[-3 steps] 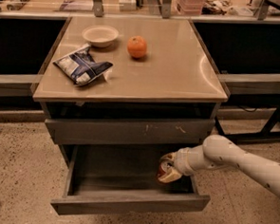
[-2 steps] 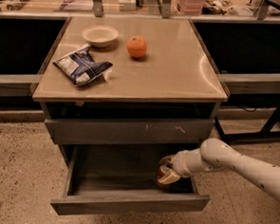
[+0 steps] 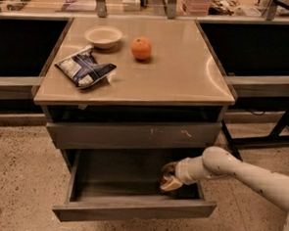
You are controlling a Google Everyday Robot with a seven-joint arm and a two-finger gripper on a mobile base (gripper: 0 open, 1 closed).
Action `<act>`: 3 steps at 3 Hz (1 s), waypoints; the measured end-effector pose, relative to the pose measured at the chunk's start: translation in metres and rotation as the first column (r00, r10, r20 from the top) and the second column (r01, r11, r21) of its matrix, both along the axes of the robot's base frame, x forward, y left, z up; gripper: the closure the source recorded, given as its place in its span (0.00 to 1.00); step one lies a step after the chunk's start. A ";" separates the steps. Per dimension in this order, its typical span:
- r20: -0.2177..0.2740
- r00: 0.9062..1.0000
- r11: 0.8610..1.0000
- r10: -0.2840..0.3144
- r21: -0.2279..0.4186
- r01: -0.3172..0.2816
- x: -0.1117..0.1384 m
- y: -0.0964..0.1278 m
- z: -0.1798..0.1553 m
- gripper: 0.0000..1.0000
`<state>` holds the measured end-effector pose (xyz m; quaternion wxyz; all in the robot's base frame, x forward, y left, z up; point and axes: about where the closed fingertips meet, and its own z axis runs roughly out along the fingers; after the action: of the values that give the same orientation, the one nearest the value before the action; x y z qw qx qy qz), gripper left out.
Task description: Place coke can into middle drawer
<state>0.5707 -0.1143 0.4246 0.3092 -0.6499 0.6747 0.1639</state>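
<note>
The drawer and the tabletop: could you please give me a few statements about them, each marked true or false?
1. The orange sits on the tabletop, to the right of the bowl. True.
2. The end effector hovers above the tabletop. False: it is inside the open drawer, near its right end.
3. The can is at the end effector, within the drawer. True.
4. The bag lies in the drawer. False: it lies on the tabletop, in front of the bowl.
</note>
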 end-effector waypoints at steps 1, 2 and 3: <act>0.004 1.000 1.000 0.003 0.001 -0.003 0.003 0.003 -0.003 1.00; 0.004 1.000 1.000 0.003 0.001 -0.003 0.003 0.003 -0.003 0.82; 0.004 1.000 1.000 0.003 0.001 -0.003 0.003 0.003 -0.003 0.58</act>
<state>0.5741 -0.1116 0.4218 0.3108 -0.6511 0.6729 0.1633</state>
